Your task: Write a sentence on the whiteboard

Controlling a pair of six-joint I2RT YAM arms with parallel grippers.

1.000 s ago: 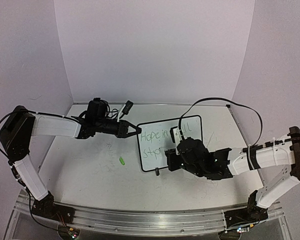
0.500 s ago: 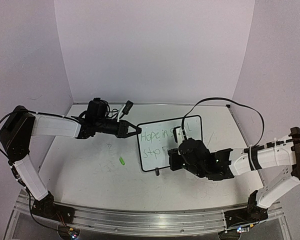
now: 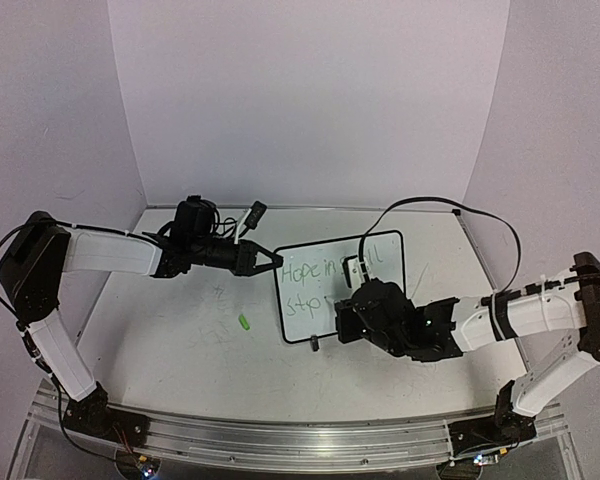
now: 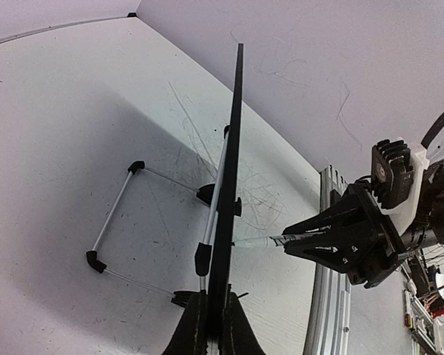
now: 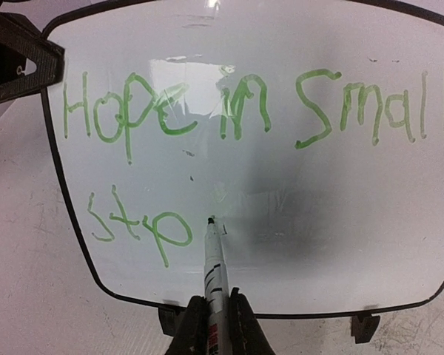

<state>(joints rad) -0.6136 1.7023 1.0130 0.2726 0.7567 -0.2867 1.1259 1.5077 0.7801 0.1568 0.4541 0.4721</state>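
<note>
The whiteboard [image 3: 305, 300] stands tilted on the table, and it fills the right wrist view [image 5: 318, 222]. The sentence [image 5: 237, 111] in green reads "Hope in Small" on the top line and "stp" [image 5: 137, 225] below. My left gripper [image 3: 270, 259] is shut on the board's left edge, which shows edge-on in the left wrist view [image 4: 233, 148]. My right gripper [image 5: 214, 322] is shut on a white marker [image 5: 213, 266]. Its tip touches the board just right of the "p". The marker also shows in the left wrist view [image 4: 263, 241].
A green marker cap [image 3: 244, 321] lies on the table left of the board. The board's wire stand [image 4: 115, 211] and black feet [image 5: 364, 325] rest on the scuffed tabletop. The aluminium rail [image 4: 329, 281] runs along the table's near edge.
My right arm has shifted slightly left and down along the board's second line. The left arm and the board have not moved.
</note>
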